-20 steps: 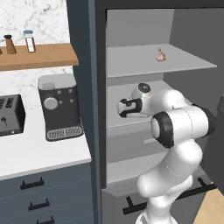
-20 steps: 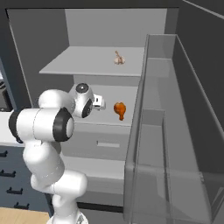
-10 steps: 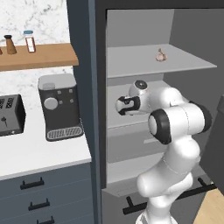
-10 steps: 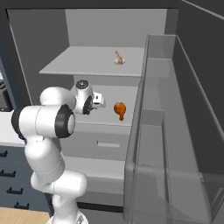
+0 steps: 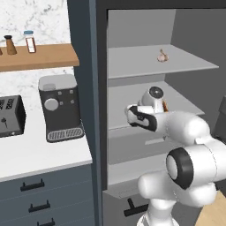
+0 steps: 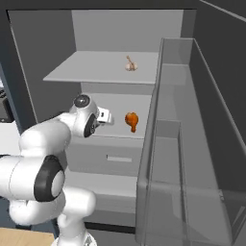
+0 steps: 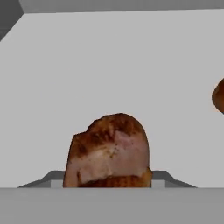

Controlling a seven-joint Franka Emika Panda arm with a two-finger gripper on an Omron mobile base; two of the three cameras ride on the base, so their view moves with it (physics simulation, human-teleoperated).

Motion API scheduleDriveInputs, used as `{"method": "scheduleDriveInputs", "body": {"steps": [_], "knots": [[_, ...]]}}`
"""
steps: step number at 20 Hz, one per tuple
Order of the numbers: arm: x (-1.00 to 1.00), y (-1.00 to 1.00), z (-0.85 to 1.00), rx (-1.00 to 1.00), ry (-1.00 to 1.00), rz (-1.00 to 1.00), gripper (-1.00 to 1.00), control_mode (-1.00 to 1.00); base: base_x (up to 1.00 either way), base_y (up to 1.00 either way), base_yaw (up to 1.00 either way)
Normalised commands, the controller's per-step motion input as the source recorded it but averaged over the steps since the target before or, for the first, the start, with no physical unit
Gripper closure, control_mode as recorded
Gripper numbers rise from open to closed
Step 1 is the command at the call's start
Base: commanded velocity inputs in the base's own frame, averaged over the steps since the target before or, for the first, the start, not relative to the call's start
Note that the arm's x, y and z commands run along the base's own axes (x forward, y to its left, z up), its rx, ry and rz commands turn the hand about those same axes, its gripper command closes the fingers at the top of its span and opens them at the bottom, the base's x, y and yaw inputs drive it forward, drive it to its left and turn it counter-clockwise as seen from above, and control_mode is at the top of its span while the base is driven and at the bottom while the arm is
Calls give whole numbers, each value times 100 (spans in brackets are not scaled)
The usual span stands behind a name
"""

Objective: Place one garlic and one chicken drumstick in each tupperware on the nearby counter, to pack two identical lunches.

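Left base view, from the left:
- toaster (image 5: 9, 117) and coffee machine (image 5: 59, 108) stand on the counter (image 5: 35, 154), near each other but not touching
- two shakers (image 5: 20, 43) sit on the wooden shelf (image 5: 44, 56) above them
- right of that is the open cabinet (image 5: 84, 88), with grey shelves inside

Right base view, same order:
- the arm (image 6: 48, 137) reaches in over the middle shelf (image 6: 120, 103)
- gripper (image 6: 108, 117) is tilted down, pointing toward the back of that shelf
- garlic (image 6: 130, 64) sits alone on the upper shelf (image 6: 91, 69), above and right of the gripper, well apart from it
- second drumstick (image 6: 131, 120) lies on the middle shelf just right of the fingertips, with a visible gap and no contact

Hand view:
- chicken drumstick (image 7: 109, 151) sits dead centre at the bottom, directly between the fingers (image 7: 54, 177)
- both tips press against its sides, so the fingers are clenched on it
- it rests low over the shelf floor; I can't tell whether it is lifted
- a brown sliver at the right edge is the second drumstick (image 7: 218, 96), farther back on the same shelf
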Motion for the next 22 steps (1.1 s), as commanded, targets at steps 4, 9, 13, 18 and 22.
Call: {"method": "scheduleDriveInputs", "body": {"steps": [4, 9, 13, 18, 22], "knots": [[-100, 0, 84, 0, 1, 0, 100, -100, 0, 0, 0], [-100, 0, 64, 0, 4, -1, 100, -100, 0, 0, 0], [-100, 0, 14, 0, 2, -3, 100, -100, 0, 0, 0], [-100, 0, 3, 0, 1, -2, 100, -100, 0, 0, 0], [-50, 0, 0, 0, 0, 0, 100, 100, -50, 0, 0]]}}
